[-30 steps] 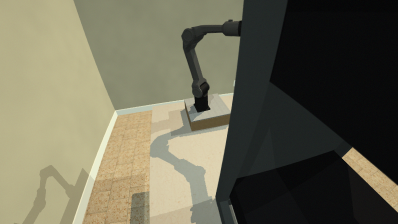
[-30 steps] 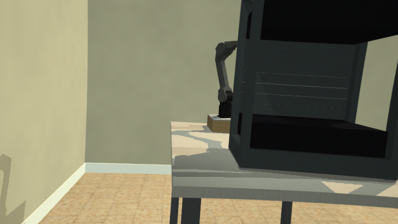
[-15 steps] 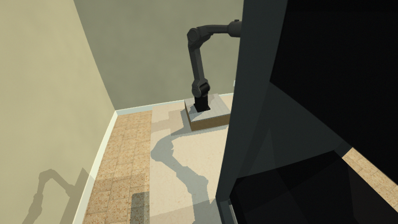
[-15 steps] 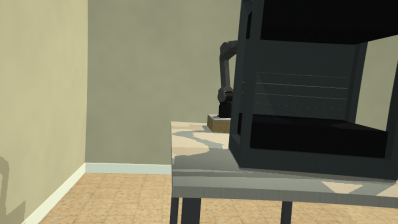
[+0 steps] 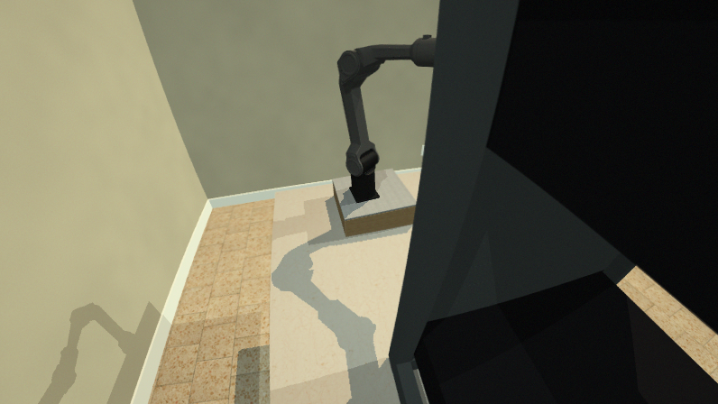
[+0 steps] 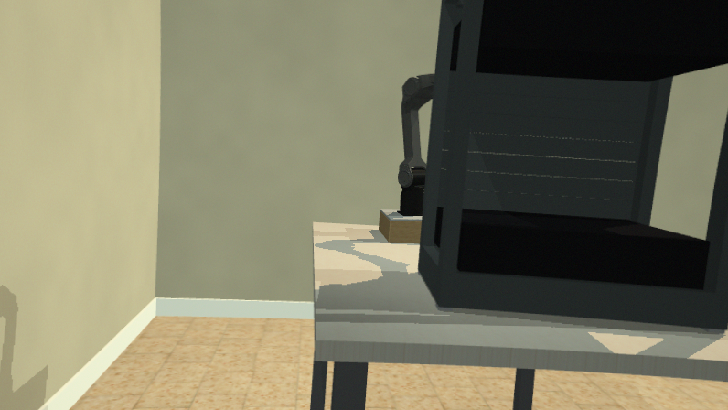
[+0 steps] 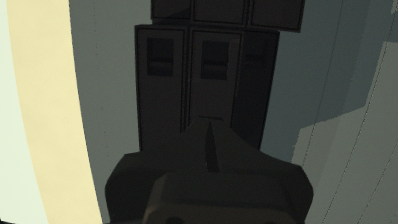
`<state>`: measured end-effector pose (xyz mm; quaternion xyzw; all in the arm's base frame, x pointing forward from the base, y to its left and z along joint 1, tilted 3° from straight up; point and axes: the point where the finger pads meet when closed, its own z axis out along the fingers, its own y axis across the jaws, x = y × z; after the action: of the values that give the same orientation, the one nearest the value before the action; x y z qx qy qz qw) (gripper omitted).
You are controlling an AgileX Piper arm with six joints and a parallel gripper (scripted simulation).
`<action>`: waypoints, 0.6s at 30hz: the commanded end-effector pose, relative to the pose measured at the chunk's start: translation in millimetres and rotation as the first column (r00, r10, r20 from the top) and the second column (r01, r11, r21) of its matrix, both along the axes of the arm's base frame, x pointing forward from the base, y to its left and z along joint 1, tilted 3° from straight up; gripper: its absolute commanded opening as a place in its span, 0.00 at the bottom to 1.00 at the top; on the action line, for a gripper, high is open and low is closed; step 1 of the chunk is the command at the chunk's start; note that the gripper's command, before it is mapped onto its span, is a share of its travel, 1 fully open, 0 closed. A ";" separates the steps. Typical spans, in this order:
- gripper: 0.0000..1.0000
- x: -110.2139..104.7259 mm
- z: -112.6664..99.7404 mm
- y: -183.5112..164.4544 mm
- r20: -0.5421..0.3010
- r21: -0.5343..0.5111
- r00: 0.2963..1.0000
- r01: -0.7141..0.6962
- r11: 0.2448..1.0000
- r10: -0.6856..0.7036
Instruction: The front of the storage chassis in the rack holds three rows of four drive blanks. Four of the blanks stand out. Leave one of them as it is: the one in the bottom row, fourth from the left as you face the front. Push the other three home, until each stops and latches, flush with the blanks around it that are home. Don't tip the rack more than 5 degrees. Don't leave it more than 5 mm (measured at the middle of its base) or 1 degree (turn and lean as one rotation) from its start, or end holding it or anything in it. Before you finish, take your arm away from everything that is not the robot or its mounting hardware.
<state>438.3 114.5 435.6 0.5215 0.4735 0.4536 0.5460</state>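
In the wrist view my gripper [image 7: 208, 133] is shut and empty, its closed fingertips at the face of a dark drive blank [image 7: 214, 80] in the chassis front. Another blank [image 7: 160, 82] lies to its left and a darker one [image 7: 255, 85] to its right. More blanks [image 7: 225, 10] show at the top edge. I cannot tell which of them stand out. In the top and exterior views the dark rack [image 5: 552, 200] [image 6: 570, 173] hides the gripper and the chassis front. Only the arm [image 5: 356, 110] [image 6: 410, 147] shows, reaching behind the rack.
The arm stands on a wooden block [image 5: 373, 203] [image 6: 400, 223] on the light table [image 6: 458, 326]. The rack stands on the same table near its edge. Walls and a tiled floor [image 5: 216, 300] lie to the left.
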 end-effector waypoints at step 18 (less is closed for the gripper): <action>0.00 2.4 0.4 0.3 0.001 0.001 1.000 0.000 1.000 0.000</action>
<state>439.6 114.3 435.8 0.5217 0.4732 0.4535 0.5462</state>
